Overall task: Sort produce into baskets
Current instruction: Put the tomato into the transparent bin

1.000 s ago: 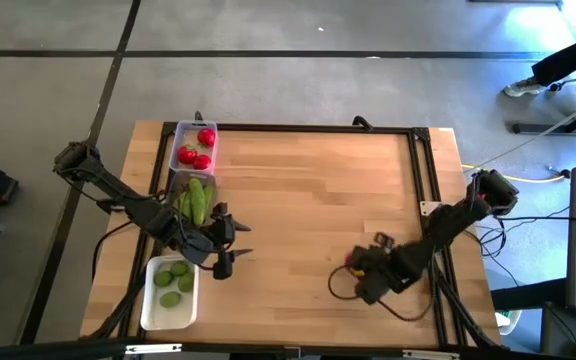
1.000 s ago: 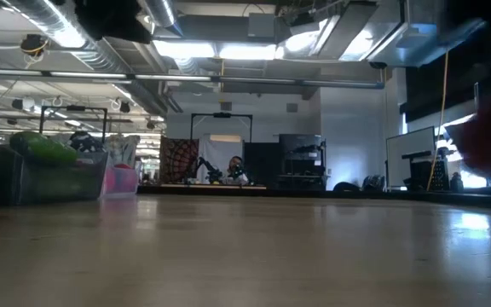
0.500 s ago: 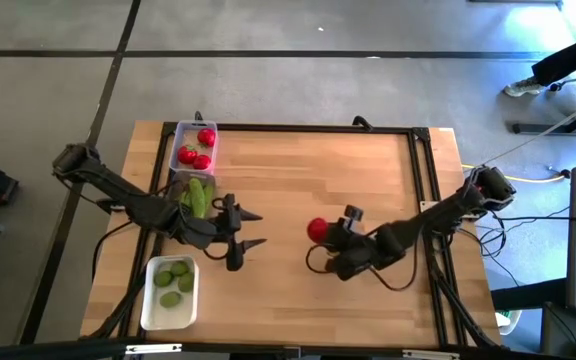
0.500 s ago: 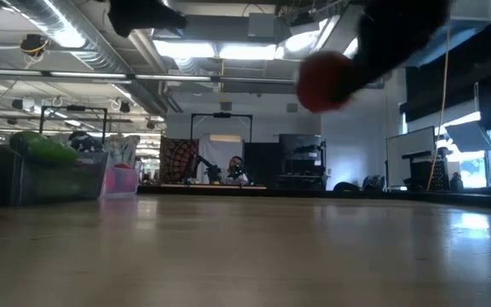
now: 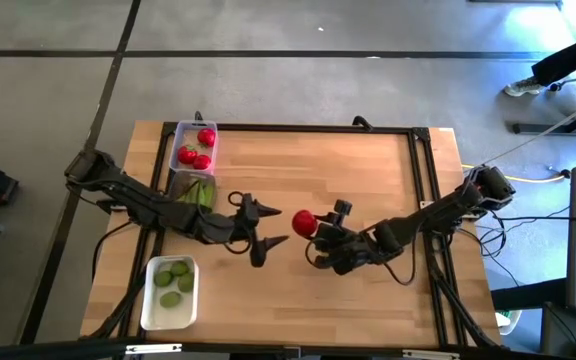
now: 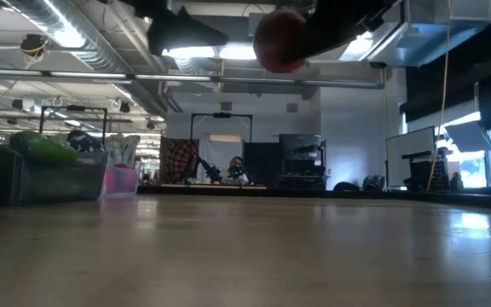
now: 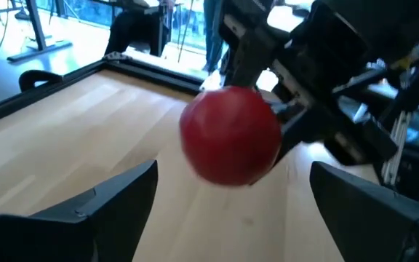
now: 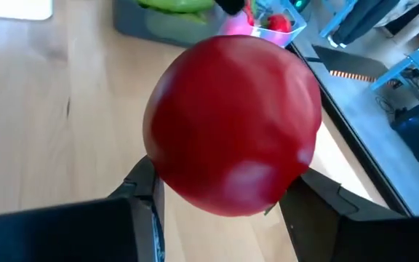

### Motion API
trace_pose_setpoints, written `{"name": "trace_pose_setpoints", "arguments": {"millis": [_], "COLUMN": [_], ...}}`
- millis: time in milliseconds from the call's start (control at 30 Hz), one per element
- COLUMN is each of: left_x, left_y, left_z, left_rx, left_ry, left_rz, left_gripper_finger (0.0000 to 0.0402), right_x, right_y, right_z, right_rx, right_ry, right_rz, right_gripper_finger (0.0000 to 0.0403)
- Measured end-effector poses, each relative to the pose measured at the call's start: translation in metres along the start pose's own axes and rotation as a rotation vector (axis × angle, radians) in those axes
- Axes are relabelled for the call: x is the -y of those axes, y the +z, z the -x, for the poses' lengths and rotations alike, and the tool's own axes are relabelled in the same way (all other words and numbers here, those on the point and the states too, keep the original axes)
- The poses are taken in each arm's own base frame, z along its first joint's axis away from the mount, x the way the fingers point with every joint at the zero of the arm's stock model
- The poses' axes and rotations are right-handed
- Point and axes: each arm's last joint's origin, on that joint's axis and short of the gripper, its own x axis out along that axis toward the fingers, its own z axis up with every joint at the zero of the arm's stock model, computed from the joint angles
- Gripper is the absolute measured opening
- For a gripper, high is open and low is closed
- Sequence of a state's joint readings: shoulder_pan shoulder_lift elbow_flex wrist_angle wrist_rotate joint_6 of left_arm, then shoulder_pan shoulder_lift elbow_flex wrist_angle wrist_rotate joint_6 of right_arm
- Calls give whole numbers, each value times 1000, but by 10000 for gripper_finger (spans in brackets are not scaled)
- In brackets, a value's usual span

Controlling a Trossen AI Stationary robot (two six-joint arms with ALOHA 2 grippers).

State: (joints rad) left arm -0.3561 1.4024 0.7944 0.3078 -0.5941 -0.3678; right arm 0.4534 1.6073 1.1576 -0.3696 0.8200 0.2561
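Holding a red tomato (image 5: 303,222) clamped between its two fingers, the right gripper (image 5: 320,236) hangs above the middle of the table (image 5: 368,170), and everything else is best placed from that tomato. Just beside it, on the side toward the bins, the left gripper (image 5: 271,234) points at it with jaws spread wide and nothing between them; the left wrist view shows the tomato centred between those fingers (image 7: 108,211) but not touching them. This looks like a handover in mid-air. Well apart from the tomato, at the table's far left edge, the clear basket of tomatoes (image 5: 193,147) sits next to the cucumber basket (image 5: 190,190), with the white basket of limes (image 5: 170,292) nearer the front.

The tomato appears smooth, round and light, probably a hard toy shell, so it could squirt out of a shallow pinch. Take it across its widest girth, on the faces the right fingers leave free.
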Motion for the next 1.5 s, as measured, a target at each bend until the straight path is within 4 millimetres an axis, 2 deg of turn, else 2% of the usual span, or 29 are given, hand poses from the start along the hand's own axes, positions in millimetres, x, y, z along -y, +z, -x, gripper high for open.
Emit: {"name": "trace_pose_setpoints", "arguments": {"millis": [300, 500, 733, 1033, 1133, 1267, 1367, 1500], "left_x": [-2, -2, -3, -4, -3, -4, -7, -16], "left_y": [-3, -10, -10, -9, -9, -7, 0, 12], "left_z": [-21, -34, -39, -39, -39, -36, -26, -7], "left_rx": [77, 99, 93, 96, 95, 78, 50, 6], "left_ry": [6, -21, -61, -86, -88, -97, -72, -19], "left_rz": [85, 80, 96, 63, 58, 36, 14, 8], "left_gripper_finger": [356, 355, 352, 279, 279, 278, 280, 281], "right_x": [0, -1, -3, -3, -3, -5, -6, -12], "right_y": [4, 7, 13, 15, 15, 16, 15, 5], "right_z": [-1, 0, 0, 0, 0, 6, 19, 29], "right_rx": [26, 55, 101, 114, 114, 83, 25, -51], "right_ry": [3, 10, 45, 48, 55, 91, 138, 168], "right_rz": [0, 3, 22, 29, 28, 22, 12, -19], "right_gripper_finger": [174, 174, 174, 176, 191, 233, 262, 282]}}
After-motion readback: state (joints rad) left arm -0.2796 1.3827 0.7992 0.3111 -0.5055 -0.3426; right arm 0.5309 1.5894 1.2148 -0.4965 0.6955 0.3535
